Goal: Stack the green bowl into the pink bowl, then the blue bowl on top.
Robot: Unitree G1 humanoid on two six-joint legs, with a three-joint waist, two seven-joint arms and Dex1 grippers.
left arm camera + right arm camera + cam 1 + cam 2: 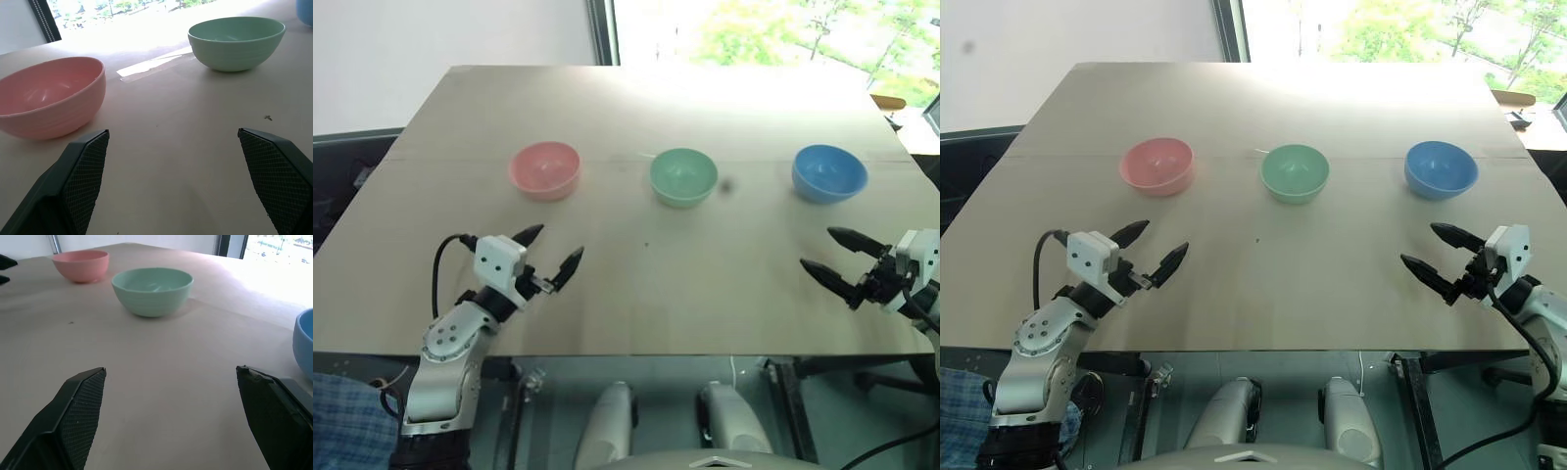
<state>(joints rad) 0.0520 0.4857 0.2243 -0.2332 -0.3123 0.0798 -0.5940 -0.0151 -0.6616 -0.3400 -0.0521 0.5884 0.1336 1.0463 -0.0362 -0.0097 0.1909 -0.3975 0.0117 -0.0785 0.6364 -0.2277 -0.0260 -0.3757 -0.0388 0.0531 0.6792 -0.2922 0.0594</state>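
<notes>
Three bowls stand in a row across the middle of the table point(636, 304): the pink bowl point(545, 170) on the left, the green bowl point(683, 177) in the centre, the blue bowl point(829, 173) on the right. All are upright, empty and apart from each other. My left gripper point(551, 253) hovers open near the front left, a short way in front of the pink bowl point(46, 95). At the front right my right gripper point(829, 254) is open too, in front of the blue bowl and angled towards the green bowl point(152, 290). Neither holds anything.
The wooden table's front edge point(636, 351) runs just below both grippers. A small dark speck point(727, 184) lies well in front of the green bowl. A window point(773, 29) is behind the far edge.
</notes>
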